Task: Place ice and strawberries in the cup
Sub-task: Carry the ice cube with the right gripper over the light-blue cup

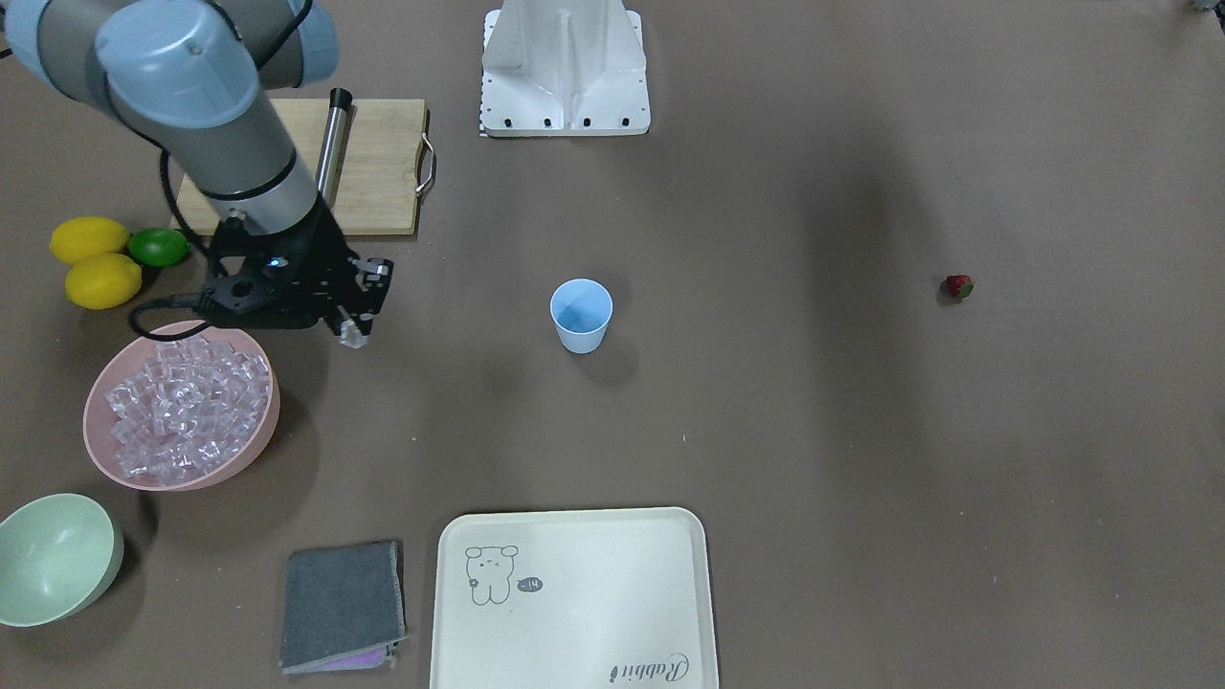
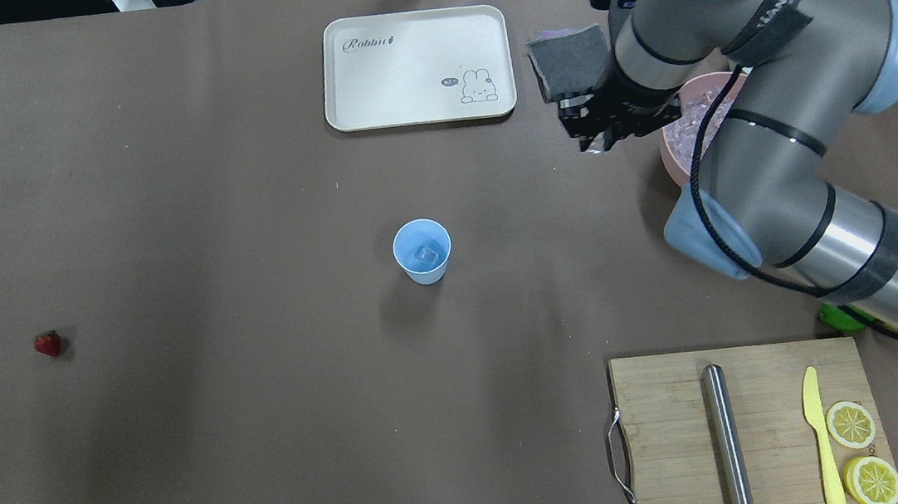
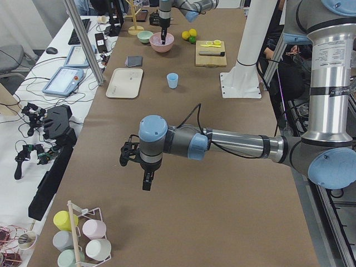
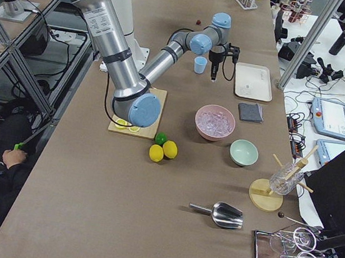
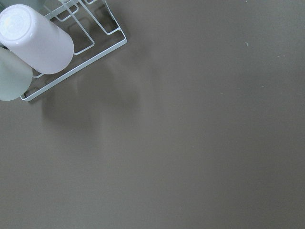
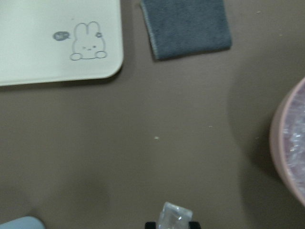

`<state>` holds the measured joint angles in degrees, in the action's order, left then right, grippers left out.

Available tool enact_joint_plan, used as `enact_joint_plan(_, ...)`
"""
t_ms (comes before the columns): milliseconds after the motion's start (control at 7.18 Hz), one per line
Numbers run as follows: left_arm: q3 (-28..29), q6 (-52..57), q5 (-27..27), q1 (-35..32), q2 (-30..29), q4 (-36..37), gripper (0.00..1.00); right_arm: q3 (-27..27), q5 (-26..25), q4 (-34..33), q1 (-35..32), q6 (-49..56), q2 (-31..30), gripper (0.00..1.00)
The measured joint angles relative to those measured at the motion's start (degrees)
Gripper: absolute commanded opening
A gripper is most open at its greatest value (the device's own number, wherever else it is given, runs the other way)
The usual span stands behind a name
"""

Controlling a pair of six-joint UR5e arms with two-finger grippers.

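The light blue cup [image 1: 581, 316] [image 2: 422, 251] stands upright mid-table with one ice cube [image 2: 427, 253] inside it. My right gripper [image 1: 352, 333] [image 2: 595, 145] hangs above the table between the cup and the pink bowl [image 1: 251, 450], shut on a clear ice cube [image 6: 175, 216]. More ice [image 1: 182, 402] fills that bowl. The strawberry [image 1: 959, 286] [image 2: 47, 344] lies alone far off on the robot's left side. My left gripper [image 3: 146, 181] hovers over bare table in the exterior left view, where I cannot tell its state.
A cream rabbit tray [image 2: 417, 67] and a grey cloth [image 1: 343, 605] lie at the far edge. A cutting board [image 2: 747, 429] holds a steel rod, a yellow knife and lemon halves. Two lemons [image 1: 96, 263], a lime [image 1: 159, 247] and a pale green bowl [image 1: 53, 557] sit near the pink bowl.
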<state>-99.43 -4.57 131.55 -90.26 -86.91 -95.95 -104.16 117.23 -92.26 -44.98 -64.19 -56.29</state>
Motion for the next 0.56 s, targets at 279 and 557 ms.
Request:
enact_joint_plan(279, -0.04, 0.00, -0.06, 0.00, 0.11, -0.02, 0.98, 0.98, -0.59, 8.12, 6.19, -8.95, 2.80, 0.00)
enact_joint_plan(557, 0.01, 0.00, -0.07, 0.00, 0.22, -0.03, 0.98, 3.80, -3.17, 9.89, 10.59, -12.13, 6.23, 0.00)
